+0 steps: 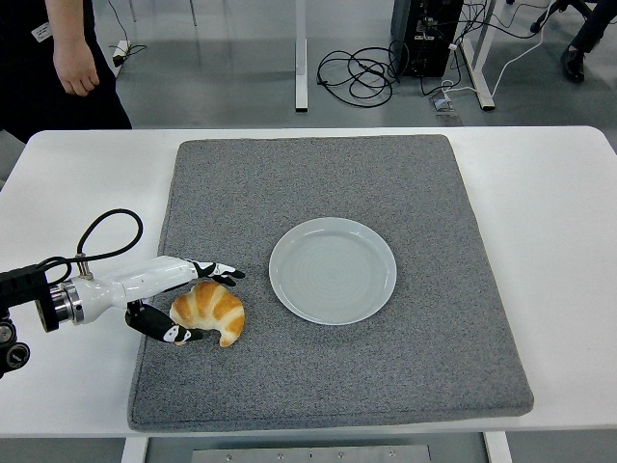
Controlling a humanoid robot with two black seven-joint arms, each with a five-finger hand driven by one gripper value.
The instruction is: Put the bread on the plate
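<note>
We frame the bread (209, 311) for a grasp
Our left hand (183, 301) spreads, fingers above and thumb below, plate (333, 270) empty beside

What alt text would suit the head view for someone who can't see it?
The robot's left hand cups a croissant on a gray mat, fingers on either side. An empty white plate sits just right of it, and a person stands at top left.

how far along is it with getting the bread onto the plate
Early. Done: the left hand has reached the bread, fingers on its far side, thumb on its near side. In hand: closing the grasp; the bread lies on the grey mat. Left: lift, carry right, set it on the empty plate.
</note>
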